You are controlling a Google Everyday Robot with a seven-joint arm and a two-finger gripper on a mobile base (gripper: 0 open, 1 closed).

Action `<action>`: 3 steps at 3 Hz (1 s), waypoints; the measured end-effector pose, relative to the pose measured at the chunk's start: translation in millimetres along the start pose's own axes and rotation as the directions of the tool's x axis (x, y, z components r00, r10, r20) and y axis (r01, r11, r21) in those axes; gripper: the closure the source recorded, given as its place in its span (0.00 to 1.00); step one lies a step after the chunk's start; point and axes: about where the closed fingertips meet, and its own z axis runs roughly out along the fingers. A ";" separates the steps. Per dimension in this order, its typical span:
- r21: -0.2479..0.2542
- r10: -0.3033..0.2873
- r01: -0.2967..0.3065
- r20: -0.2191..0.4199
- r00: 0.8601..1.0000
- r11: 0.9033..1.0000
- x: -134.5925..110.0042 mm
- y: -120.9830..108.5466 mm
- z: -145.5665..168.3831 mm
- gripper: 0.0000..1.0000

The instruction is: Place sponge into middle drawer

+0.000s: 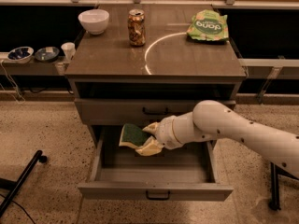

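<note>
The cream two-finger gripper (144,139) is clamped on the small dark green and pale yellow sponge (132,135), one finger above and one below its right edge. The sponge juts out at the gripper's 9 o'clock, held over the back left of the wide grey metal middle drawer (154,191). The drawer stands pulled open, likely so that a release drops the sponge inside. At 12 o'clock sit the shut grey drawer front (112,111) and the brown surface (177,59) with a light green snack bag (208,26).
</note>
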 end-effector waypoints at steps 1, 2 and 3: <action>0.020 0.004 -0.004 0.007 1.000 1.000 -3.1 -6.6 1.4 1.00; 0.042 0.078 -0.076 -0.034 0.996 0.996 32.8 -20.3 19.4 1.00; 0.110 0.161 -0.153 -0.062 0.985 0.982 94.9 -48.5 53.3 1.00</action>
